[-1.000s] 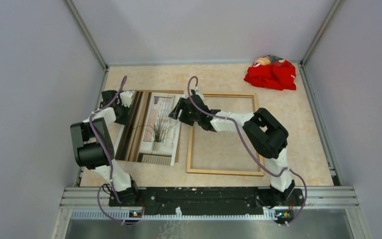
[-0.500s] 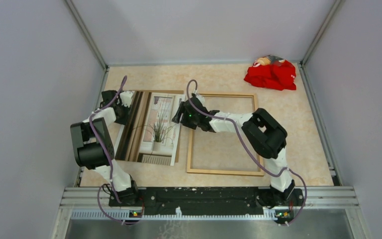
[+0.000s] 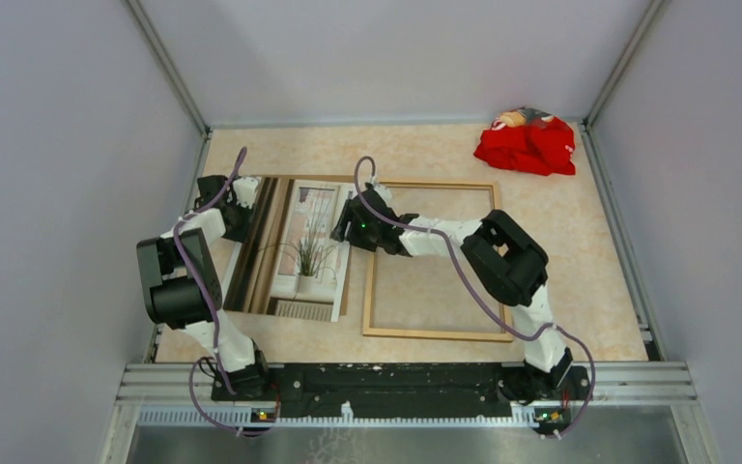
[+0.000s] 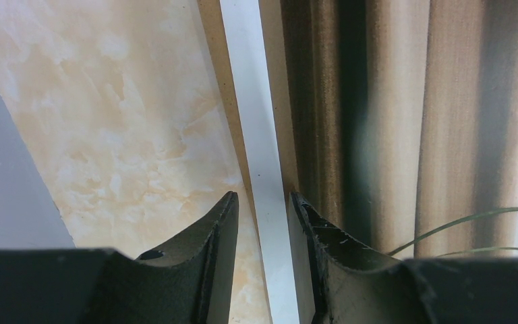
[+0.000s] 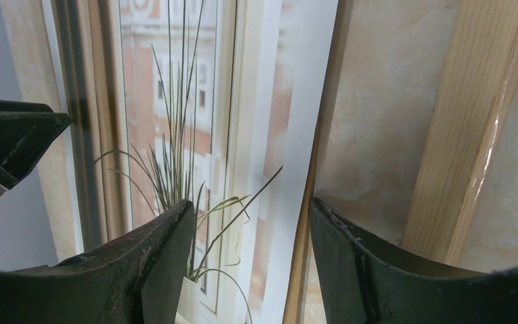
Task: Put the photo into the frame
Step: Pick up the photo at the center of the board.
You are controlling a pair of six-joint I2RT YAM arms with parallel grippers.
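Nearest the arm bases lies the near rail of the frame (image 3: 435,333), pale side up and empty on the table (image 3: 580,271), with bare surface showing through its opening. The photo (image 3: 295,253) rests just left of it, picture side up on a brown backing board (image 4: 219,74) and not yet inside the frame. Farther in, the right gripper (image 5: 251,204) hangs over the photo's right margin with its fingers spread wide and holding nothing; they straddle the white border and the board's edge, probably so as to take that side for the move across. The left gripper (image 4: 263,202) stands at the photo's far left edge, its fingers only narrowly parted astride the white margin. Whether they clamp the sheet or merely steady it cannot be told. A red cloth (image 3: 527,145) lies in the far right corner, well apart. Compared with one second ago, the right gripper has barely shifted sideways and is still over the photo's right edge; the photo, frame and left arm are unchanged.
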